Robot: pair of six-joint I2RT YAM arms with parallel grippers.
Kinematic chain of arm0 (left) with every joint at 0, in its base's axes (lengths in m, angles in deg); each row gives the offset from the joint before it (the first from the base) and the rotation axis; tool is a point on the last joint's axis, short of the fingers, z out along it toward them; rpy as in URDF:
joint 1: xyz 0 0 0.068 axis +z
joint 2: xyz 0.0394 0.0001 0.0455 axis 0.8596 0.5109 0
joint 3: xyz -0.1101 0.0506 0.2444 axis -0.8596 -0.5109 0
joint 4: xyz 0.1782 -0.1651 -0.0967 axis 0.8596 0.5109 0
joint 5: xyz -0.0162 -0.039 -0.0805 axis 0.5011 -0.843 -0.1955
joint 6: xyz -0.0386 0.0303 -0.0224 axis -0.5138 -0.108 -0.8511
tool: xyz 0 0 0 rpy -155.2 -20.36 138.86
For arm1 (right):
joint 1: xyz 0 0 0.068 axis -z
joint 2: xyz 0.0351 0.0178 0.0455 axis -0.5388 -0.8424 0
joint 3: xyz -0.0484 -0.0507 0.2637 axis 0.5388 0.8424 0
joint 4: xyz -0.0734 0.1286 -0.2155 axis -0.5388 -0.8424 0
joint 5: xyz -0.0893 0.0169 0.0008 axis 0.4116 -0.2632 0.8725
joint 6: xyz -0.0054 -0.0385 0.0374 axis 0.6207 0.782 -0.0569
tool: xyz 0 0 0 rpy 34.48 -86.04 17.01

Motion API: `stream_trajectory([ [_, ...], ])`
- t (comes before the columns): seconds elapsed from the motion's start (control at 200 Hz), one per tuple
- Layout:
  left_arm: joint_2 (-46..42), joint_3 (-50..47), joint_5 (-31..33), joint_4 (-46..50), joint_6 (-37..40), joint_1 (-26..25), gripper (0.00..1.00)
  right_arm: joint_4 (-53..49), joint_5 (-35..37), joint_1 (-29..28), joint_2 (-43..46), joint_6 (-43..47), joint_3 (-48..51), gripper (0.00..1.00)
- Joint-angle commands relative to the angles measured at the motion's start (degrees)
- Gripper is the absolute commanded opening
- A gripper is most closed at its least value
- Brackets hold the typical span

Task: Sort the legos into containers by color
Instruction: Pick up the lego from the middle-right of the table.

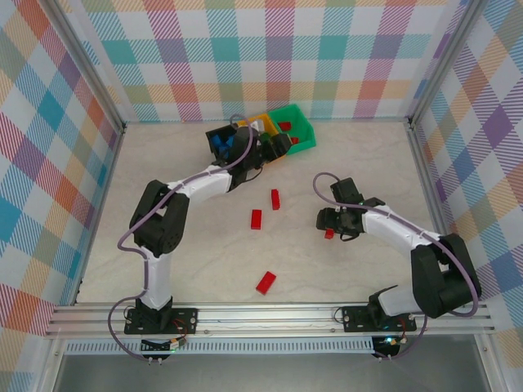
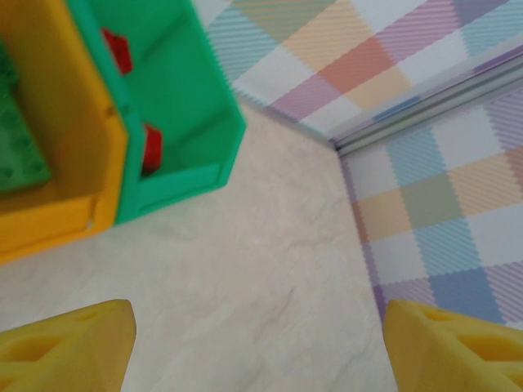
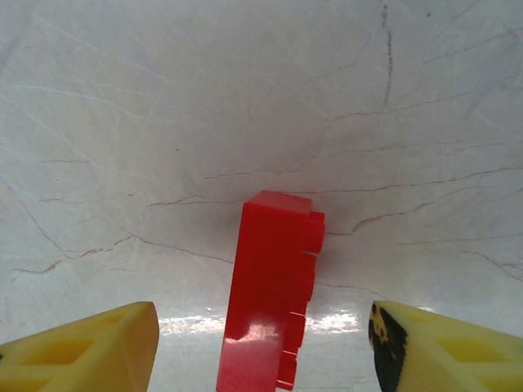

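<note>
Four red bricks (image 1: 257,219) lie on the table (image 1: 196,269): three loose mid-table, and a fourth brick (image 3: 274,286) on its side between the right gripper's (image 3: 261,317) spread fingers, untouched. Left gripper (image 2: 258,309) hangs released and empty near the green bin (image 2: 196,106), which holds red legos (image 2: 152,149). The adjoining yellow bin (image 2: 73,163) holds a green lego (image 2: 16,139), the black bin (image 1: 219,131) blue legos (image 1: 221,145).

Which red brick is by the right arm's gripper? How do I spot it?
Find the right arm on the right side of the table and follow it to its gripper. A small red brick sits between its open fingers. The three other loose red bricks lie in the open, farther left.
</note>
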Motion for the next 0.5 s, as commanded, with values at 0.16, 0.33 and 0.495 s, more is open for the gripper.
stream_trajectory([
  [0.16, -8.8, -10.3, -0.2, -1.0, 2.4, 1.6, 0.79, 2.7, -3.8, -0.1, -7.1, 1.2, -1.9, 0.24],
  [0.33, -12.7, -17.6, -1.2, -1.7, 1.0, 3.9, 0.79, 2.6, -4.0, -0.1, -7.0, 2.5, -5.5, 0.18],
  [0.495, -18.8, -24.6, 0.7, 1.0, 1.7, 4.6, 0.79, 3.4, -5.3, 0.1, -9.5, 4.1, -12.6, 0.15],
])
